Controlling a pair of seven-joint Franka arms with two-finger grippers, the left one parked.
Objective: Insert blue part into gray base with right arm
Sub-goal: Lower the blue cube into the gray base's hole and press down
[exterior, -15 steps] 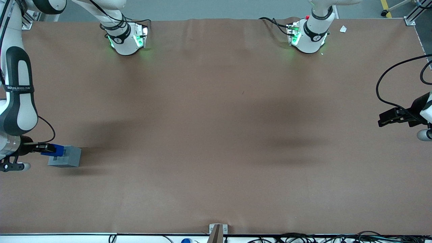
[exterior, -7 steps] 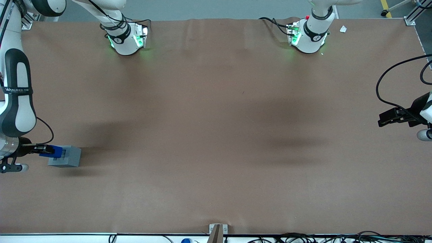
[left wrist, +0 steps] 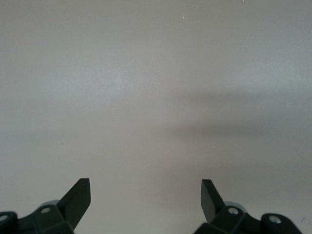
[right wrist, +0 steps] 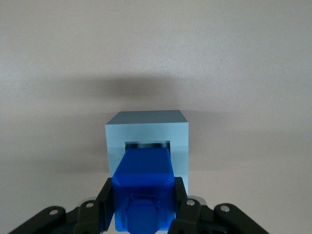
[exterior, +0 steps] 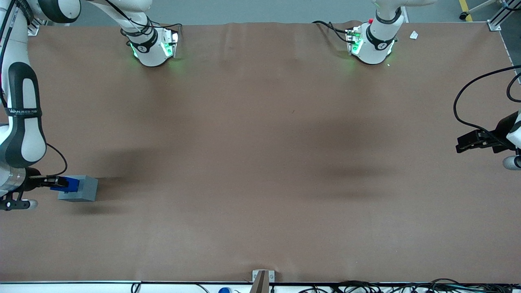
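Observation:
The gray base (exterior: 81, 189) stands on the brown table at the working arm's end, near the front half of the table. In the right wrist view the gray base (right wrist: 146, 131) shows its square dark recess (right wrist: 146, 145). The blue part (right wrist: 144, 187) is held between the black fingers (right wrist: 105, 200) of my right gripper (right wrist: 144, 202), and its leading end reaches into the recess. In the front view the right gripper (exterior: 61, 182) holds the blue part (exterior: 71, 184) on top of the gray base. The white right arm (exterior: 22, 122) rises above it.
The two arm bases (exterior: 152, 47) (exterior: 372, 44) with green lights stand at the table edge farthest from the front camera. A metal bracket (exterior: 262, 278) and cables lie at the nearest edge. The left wrist view shows only bare table.
The gripper with the blue part has shifted slightly along the top of the gray base. The gray base has not moved.

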